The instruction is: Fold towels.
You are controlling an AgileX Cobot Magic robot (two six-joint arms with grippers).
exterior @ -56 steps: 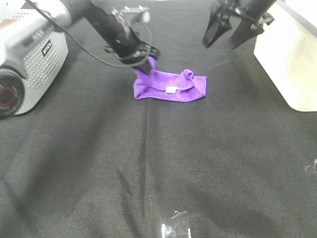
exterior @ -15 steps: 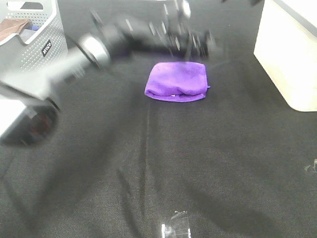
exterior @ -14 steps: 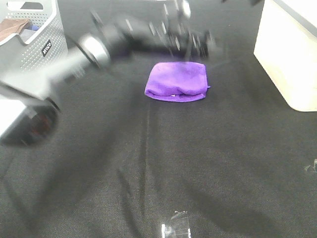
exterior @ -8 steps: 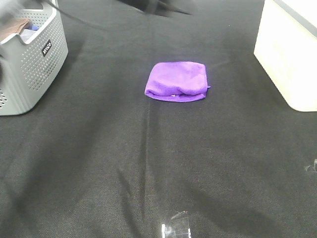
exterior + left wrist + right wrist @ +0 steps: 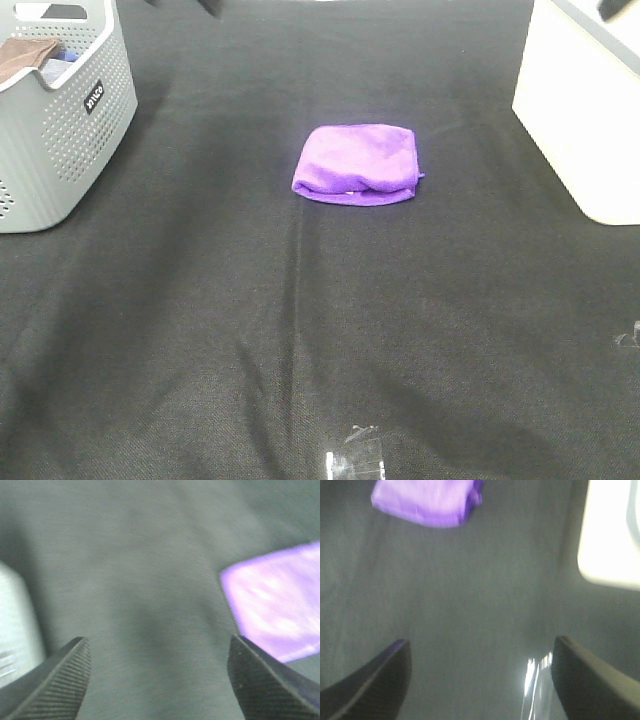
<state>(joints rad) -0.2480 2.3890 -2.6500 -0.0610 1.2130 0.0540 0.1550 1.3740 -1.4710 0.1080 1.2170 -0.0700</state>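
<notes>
One purple towel point(image 5: 358, 163), folded into a compact pad, both my grippers empty and off it.
It lies flat mid-table on the black cloth point(image 5: 300, 330), between the grey basket point(image 5: 60, 120) and the white bin point(image 5: 585, 120), well apart from each. My left gripper point(image 5: 157, 680) and right gripper point(image 5: 480, 680) both stand wide apart, holding nothing, above bare table. Long axis runs across the table, basket-to-bin; the thick rolled fold looks to face the near side, though wrist views are blurry. I'd judge folding done: best to keep the arms high and clear, no dragging across the pad.
</notes>
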